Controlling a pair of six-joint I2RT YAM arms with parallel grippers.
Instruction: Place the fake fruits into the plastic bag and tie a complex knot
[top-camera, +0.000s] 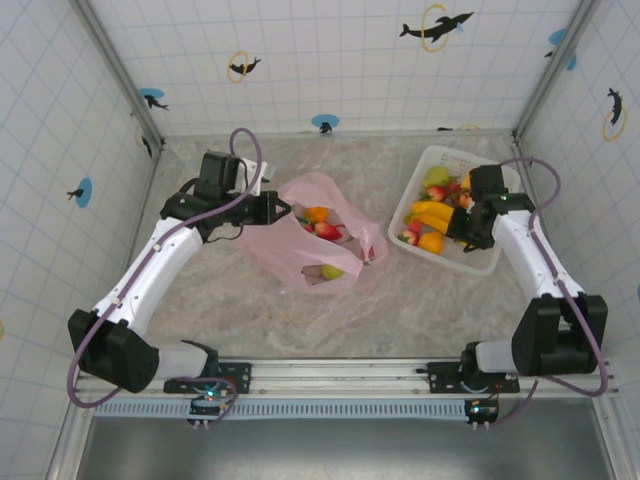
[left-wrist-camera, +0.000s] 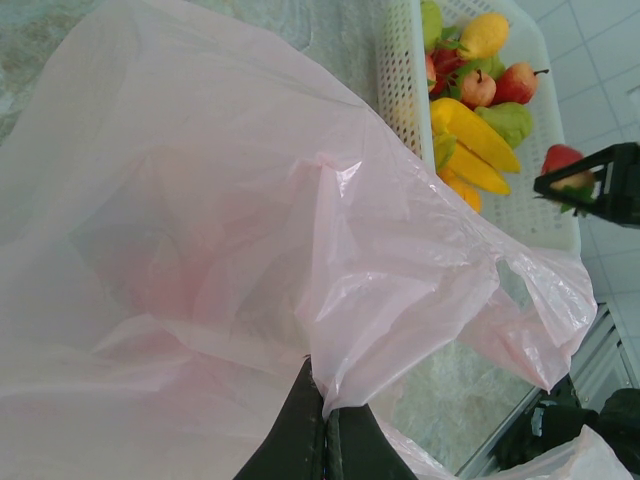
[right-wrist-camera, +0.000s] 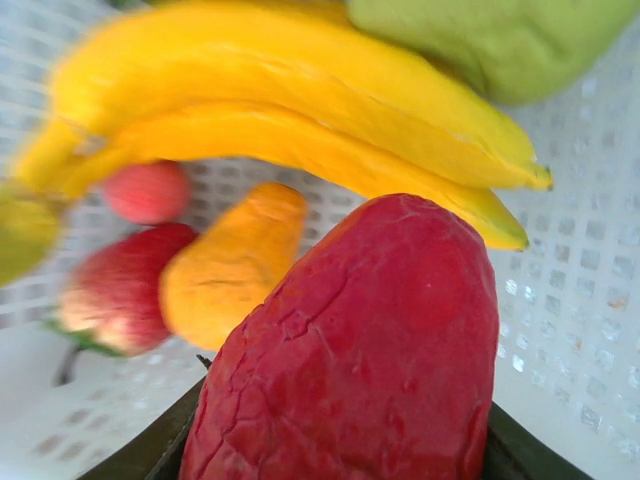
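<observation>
Film of the pink plastic bag (top-camera: 322, 262), lying on the counter (top-camera: 430, 310), looks thin, limp and slippery; the left tool (left-wrist-camera: 322, 425) is clenched on its rim. Over the white basket (top-camera: 478, 264), the right tool (top-camera: 463, 224) grips a red fruit (right-wrist-camera: 350, 350), likely light, hard and glossy, by its flanks.

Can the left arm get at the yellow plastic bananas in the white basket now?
Probably not: the left tool is shut on the pink plastic bag, and the bananas lie beyond it in the white basket.

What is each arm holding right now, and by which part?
The left fingers pinch the pink bag by an edge near its opening. The right fingers grip a red fruit by its sides.
</observation>
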